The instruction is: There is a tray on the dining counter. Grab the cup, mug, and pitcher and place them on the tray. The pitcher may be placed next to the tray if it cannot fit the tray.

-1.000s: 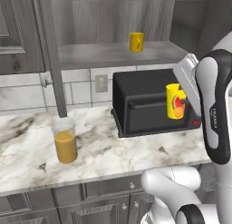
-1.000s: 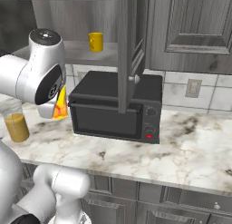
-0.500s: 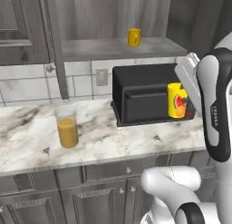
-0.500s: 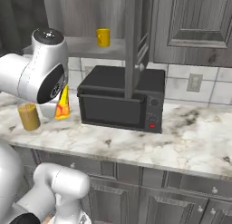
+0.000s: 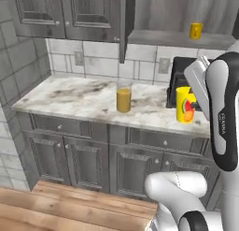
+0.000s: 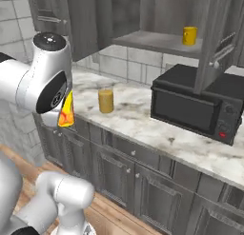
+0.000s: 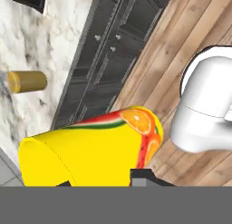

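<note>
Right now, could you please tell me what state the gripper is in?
Gripper: closed on the cup, held up off the marble worktop.

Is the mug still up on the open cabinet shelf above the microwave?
Yes, the mug stands on the cabinet shelf above the microwave, while the gripper holds the cup.

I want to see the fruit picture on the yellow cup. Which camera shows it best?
The hand view: the cup is biggest there, with its orange slice and watermelon stripe plain. The left base view shows the whole cup, its picture small. In the right base view only a sliver peeks from behind the arm.
</note>
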